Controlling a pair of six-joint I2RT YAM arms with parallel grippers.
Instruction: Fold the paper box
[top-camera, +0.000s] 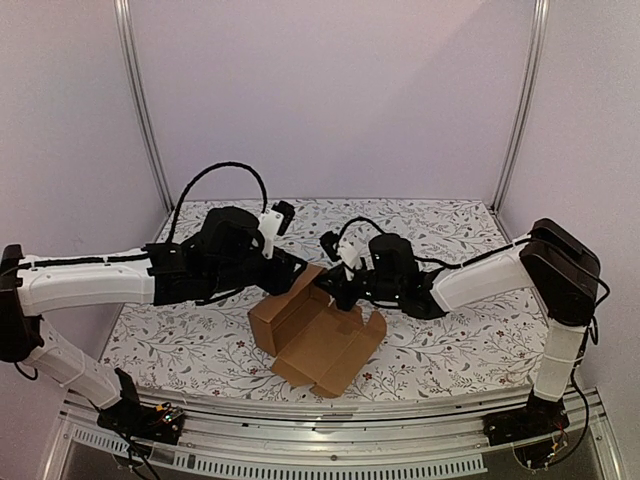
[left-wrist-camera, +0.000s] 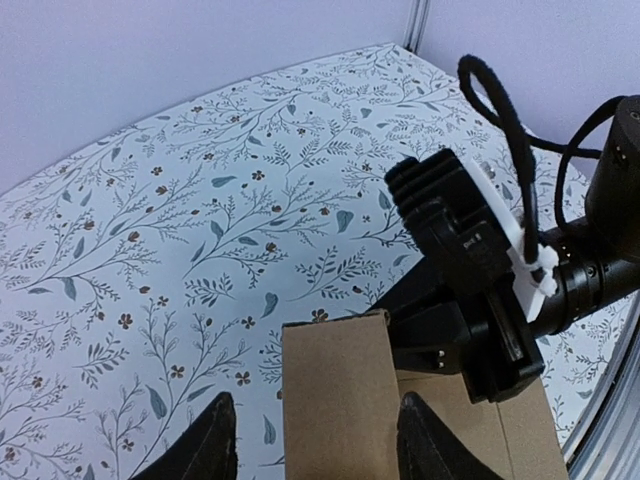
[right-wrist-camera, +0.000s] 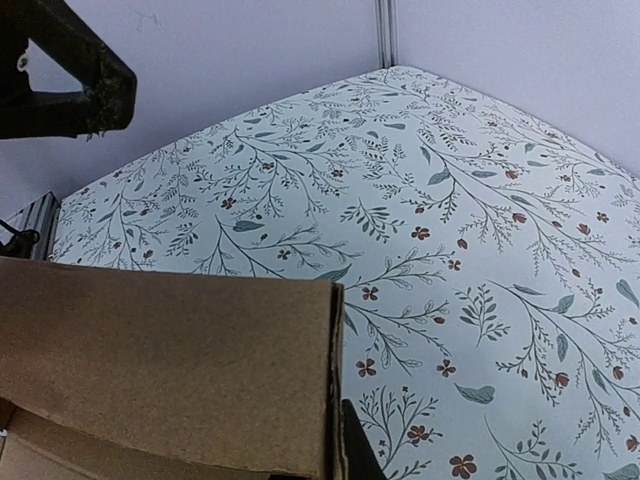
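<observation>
Floral-print table w/ half-folded brown paper box held above it, approx center-front, flaps open.

The paper box was held above the table, toward the middle of its near edge. The left gripper was at the box's rear-left wall, coming from the left, with its fingers open. The right gripper was just beside it at the rear wall, coming from the right.

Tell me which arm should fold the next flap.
Left, likely: the left gripper stands open at a side wall of the paper box, while the right gripper is shut on its wall, steadying it.
</observation>
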